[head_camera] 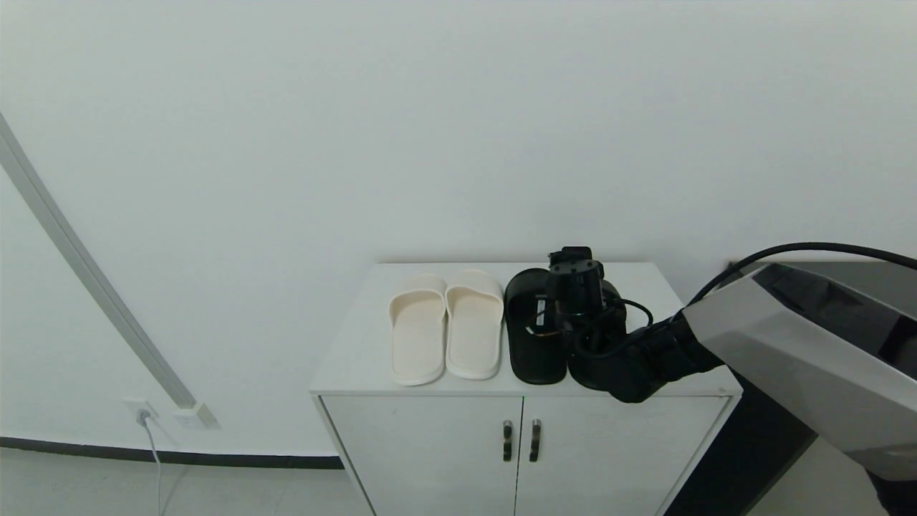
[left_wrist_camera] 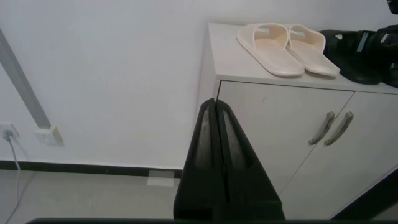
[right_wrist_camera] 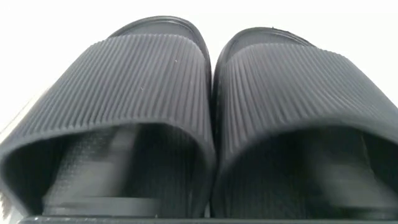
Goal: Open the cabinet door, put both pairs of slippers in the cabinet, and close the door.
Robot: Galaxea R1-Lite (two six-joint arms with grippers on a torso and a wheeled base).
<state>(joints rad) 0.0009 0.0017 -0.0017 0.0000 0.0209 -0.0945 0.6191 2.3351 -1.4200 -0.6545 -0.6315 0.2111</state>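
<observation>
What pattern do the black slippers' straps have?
Fine parallel ribs across the straps; clearest in right wrist view.

one black slipper (head_camera: 582, 374) behind arm (head_camera: 645, 358), cabinet (head_camera: 430, 444) cropped

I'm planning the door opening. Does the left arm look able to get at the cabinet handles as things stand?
Probably yes: the shut left tool faces the cabinet's closed doors, and nothing stands between it and the handles.

Bright, even, soft light; faint shadows
</observation>
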